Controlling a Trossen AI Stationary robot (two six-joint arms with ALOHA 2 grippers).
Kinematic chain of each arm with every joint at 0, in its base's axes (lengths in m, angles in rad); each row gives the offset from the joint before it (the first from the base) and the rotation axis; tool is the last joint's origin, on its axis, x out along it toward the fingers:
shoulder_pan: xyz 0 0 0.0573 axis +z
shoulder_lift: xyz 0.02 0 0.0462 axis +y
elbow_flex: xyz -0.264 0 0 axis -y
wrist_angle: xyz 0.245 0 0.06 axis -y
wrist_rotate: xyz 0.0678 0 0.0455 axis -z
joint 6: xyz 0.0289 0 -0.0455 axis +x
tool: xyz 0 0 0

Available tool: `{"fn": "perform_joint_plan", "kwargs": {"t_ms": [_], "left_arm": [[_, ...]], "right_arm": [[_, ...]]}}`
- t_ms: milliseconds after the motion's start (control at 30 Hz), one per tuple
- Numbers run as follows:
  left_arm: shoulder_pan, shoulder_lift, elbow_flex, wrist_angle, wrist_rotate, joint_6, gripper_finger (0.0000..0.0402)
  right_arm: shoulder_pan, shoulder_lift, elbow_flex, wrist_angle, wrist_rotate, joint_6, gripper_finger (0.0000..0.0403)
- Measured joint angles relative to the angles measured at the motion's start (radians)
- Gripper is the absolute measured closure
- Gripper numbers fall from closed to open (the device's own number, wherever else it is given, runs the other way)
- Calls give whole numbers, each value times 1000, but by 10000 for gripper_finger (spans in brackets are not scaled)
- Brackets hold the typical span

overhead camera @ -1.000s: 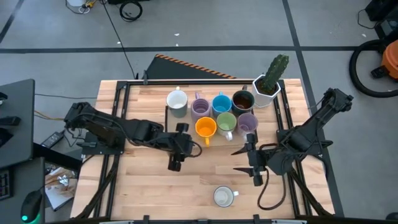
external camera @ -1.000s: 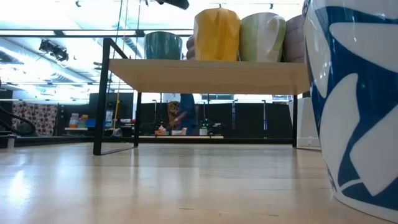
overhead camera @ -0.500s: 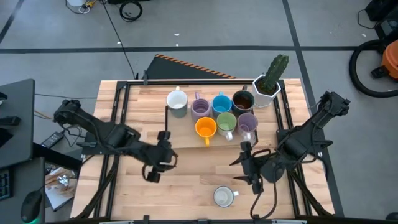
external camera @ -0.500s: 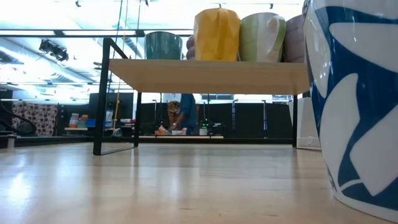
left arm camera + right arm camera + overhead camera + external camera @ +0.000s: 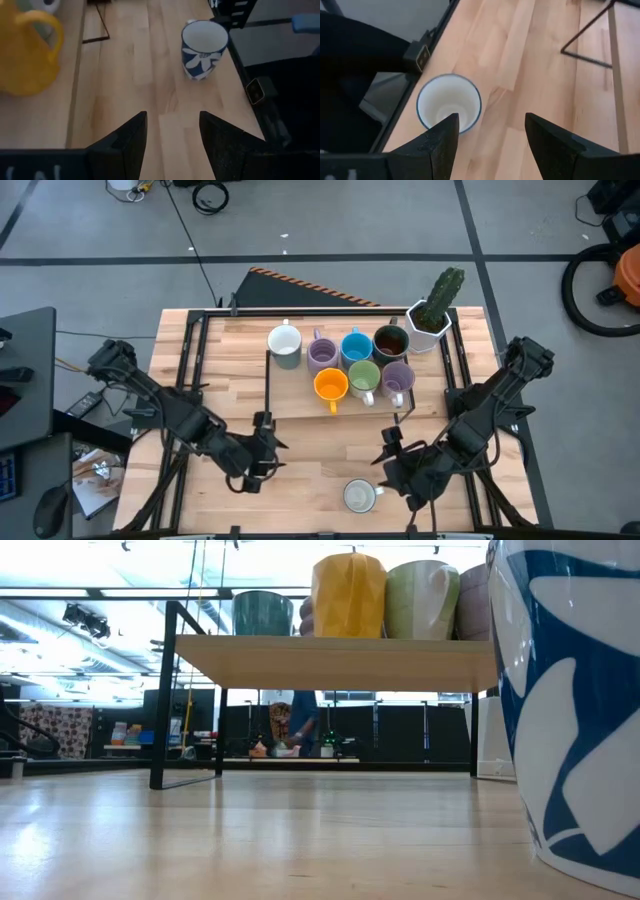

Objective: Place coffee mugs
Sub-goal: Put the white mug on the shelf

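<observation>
A white mug with a blue flower pattern (image 5: pixel 360 496) stands upright on its base near the table's near edge. It also shows in the left wrist view (image 5: pixel 203 49), the right wrist view (image 5: pixel 449 102) and the low view (image 5: pixel 580 710). Seven mugs stand on a raised wooden shelf (image 5: pixel 300 408): white (image 5: pixel 285 343), lavender (image 5: pixel 322 353), blue (image 5: pixel 356 347), dark brown (image 5: pixel 390 342), orange (image 5: pixel 330 385), green (image 5: pixel 364 377) and lavender (image 5: pixel 398 377). My left gripper (image 5: pixel 268 452) is open, left of the patterned mug. My right gripper (image 5: pixel 388 455) is open, just beyond that mug toward the far right.
A white faceted planter with a green cactus (image 5: pixel 432 310) stands at the shelf's far right corner. The shelf's black metal legs (image 5: pixel 158 700) rise from the table. Bare wood lies between the left gripper and the near edge. A person (image 5: pixel 298 725) shows far off in the room.
My left gripper has drawn back from beside the orange mug toward the table's near left. My right gripper has moved toward the near edge and the patterned mug. No mug has moved.
</observation>
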Motion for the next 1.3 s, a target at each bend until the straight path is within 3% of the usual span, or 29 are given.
{"fn": "perform_joint_plan", "kwargs": {"t_ms": [367,567,700,867,1000,1300], "left_arm": [[-11,-15,-133,241,-30,-90,214],[-32,-16,-142,246,-12,-213,214],[-63,-16,-142,238,22,-267,214],[-94,-16,-141,230,-6,-318,214],[-98,-16,-141,210,-58,-361,214],[-122,-16,-141,203,-54,-422,214]], "right_arm": [[30,55,0,-41,-92,19,170],[61,65,-1,-37,-60,7,174],[59,82,-11,39,-107,-60,178],[59,140,-9,74,-156,-124,180],[61,190,40,70,-162,-168,180],[68,314,159,6,-226,-249,180]]}}
